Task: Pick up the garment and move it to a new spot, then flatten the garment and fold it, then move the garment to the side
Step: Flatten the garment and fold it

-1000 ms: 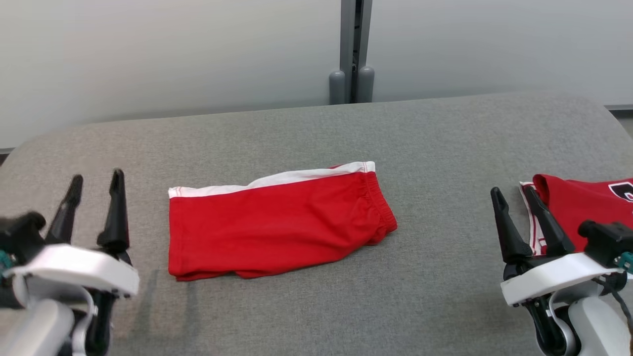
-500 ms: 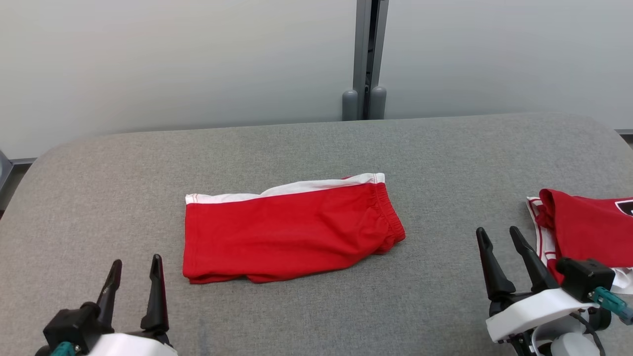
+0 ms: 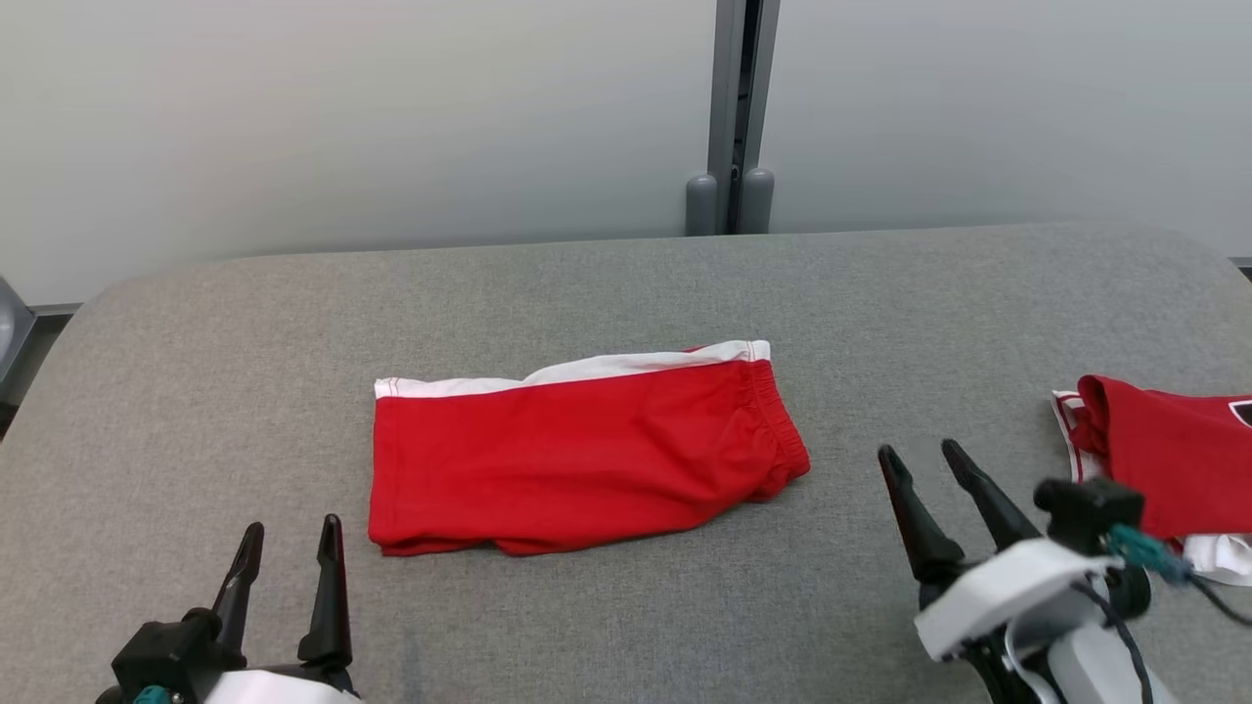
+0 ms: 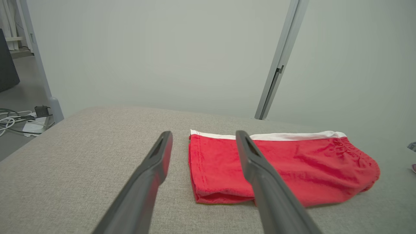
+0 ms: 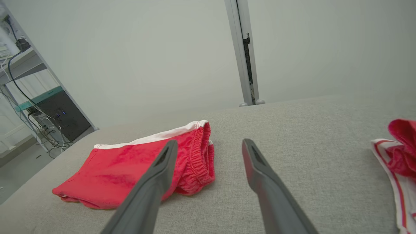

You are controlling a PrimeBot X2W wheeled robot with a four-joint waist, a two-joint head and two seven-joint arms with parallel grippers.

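The garment (image 3: 577, 450) is a pair of red shorts with a white side stripe, lying folded flat in the middle of the grey table (image 3: 587, 284). My left gripper (image 3: 293, 525) is open at the lower left, near the shorts' front left corner and apart from it. My right gripper (image 3: 917, 450) is open to the right of the waistband end, not touching it. In the left wrist view the garment (image 4: 282, 165) lies just past the open left gripper (image 4: 204, 133). In the right wrist view the garment (image 5: 130, 169) is ahead to the left of the open right gripper (image 5: 209, 141).
A second red and white garment (image 3: 1174, 460) lies at the table's right edge, just right of my right arm, and shows in the right wrist view as red and white cloth (image 5: 399, 149). A pale wall with a grey post (image 3: 732, 108) stands behind the table.
The head view has shifted a little. My left gripper has dropped back to the lower edge. My right gripper has moved left, away from the second garment and closer to the shorts. The shorts lie still.
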